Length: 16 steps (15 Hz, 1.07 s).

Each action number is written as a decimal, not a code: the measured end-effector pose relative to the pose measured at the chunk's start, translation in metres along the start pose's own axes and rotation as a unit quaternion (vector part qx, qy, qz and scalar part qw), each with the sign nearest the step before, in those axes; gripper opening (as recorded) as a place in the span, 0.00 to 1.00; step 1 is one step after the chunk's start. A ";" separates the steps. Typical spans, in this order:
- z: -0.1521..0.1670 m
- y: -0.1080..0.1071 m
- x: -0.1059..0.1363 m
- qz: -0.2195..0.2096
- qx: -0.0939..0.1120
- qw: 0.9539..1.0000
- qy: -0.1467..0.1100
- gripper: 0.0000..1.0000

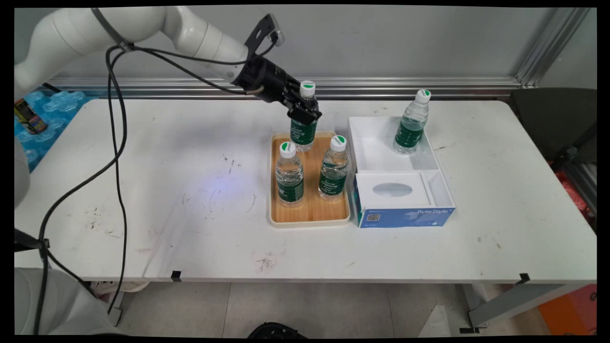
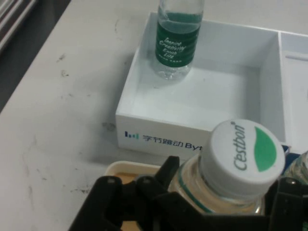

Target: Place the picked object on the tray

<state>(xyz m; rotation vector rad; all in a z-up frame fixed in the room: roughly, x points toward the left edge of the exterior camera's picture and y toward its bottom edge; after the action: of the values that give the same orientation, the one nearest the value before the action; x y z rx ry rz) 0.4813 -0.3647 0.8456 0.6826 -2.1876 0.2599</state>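
- The gripper [image 1: 303,110] holds the rear bottle [image 1: 304,125] below its white cap [image 2: 242,154], fingers closed around its upper body.
- That bottle is at the far end of the wooden tray [image 1: 310,216].
- Two more bottles [image 1: 289,174] [image 1: 333,167] stand on the tray.
- A fourth bottle [image 1: 411,123] stands in the white box [image 1: 376,152], right of the tray.

"Cestbon" on the bottle cap [image 2: 240,154]; "Byte Style" on the white box [image 1: 431,212].
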 end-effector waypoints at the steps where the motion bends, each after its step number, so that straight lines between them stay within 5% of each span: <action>1: 0.003 -0.001 -0.003 0.003 -0.002 1.000 0.003 0.00; 16: 0.054 -0.017 -0.019 0.025 -0.011 0.999 0.046 0.00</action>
<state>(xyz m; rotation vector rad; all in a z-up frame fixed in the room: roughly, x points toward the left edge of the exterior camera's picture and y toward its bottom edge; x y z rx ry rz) 0.4656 -0.3931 0.7959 0.5925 -2.1175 0.2871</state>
